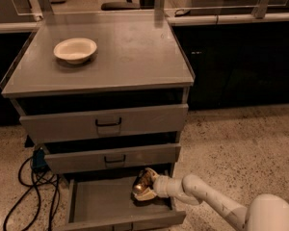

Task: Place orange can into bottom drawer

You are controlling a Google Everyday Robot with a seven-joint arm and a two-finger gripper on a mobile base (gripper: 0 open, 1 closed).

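light: dim, warm; overhead | tool [144, 186] holding glinting orange can [138, 190] in shadowed bottom drawer [98, 203]

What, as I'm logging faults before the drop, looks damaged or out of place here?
Only the small orange-gold drink can stands out: its side looks dented. The claw grips it low over the right rear of the open grey metal bottom drawer. The white bowl sits upright on the grey cabinet top.

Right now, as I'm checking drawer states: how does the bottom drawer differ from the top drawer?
The bottom drawer is pulled far out, its floor showing; the top drawer is only slightly out. The bottom drawer has the orange can and the pincer over its right side; the top drawer's inside is hidden. Both are grey.
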